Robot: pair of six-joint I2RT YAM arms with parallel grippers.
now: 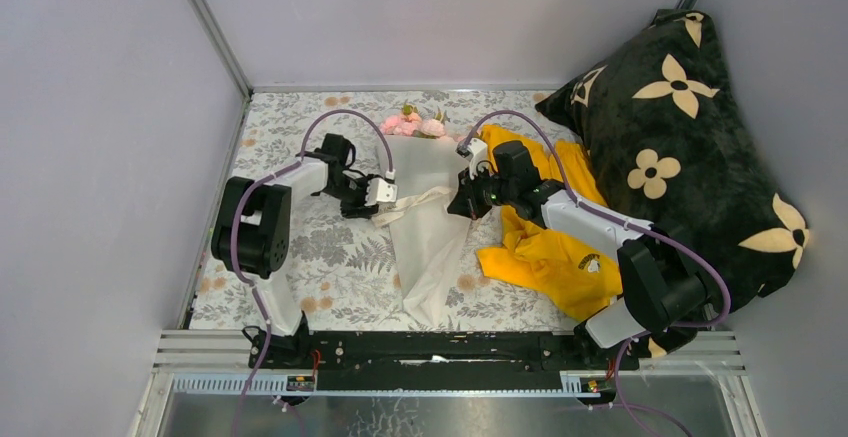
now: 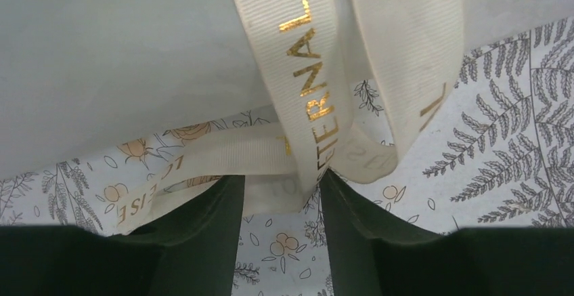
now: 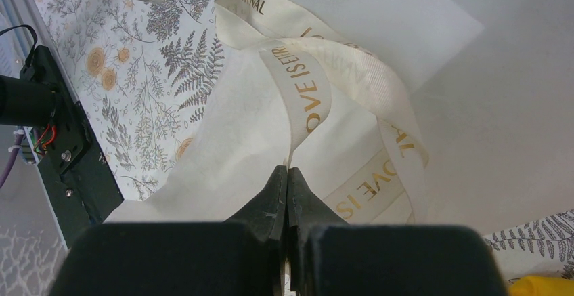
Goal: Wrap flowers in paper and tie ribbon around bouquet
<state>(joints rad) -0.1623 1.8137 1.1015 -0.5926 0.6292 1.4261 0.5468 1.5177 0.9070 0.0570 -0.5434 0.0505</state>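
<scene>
Tying step, I'd say. The pale pink rose-like flowers (image 1: 412,124) lie rolled in the frosted white paper sheet (image 1: 430,237) mid floral-print bench (image 1: 330,257), blooms at 12 o'clock. The flat cream ribbon with gold lettering (image 2: 304,86) is looped at the waist. Right claw (image 3: 288,174), at 3 o'clock, is pinched tight on one strand. Left claw (image 2: 279,198), at 9 o'clock, is partly open, with a loop drooping into its gap, ungripped. Next up, probably: left closes on that loop, then both pull apart.
</scene>
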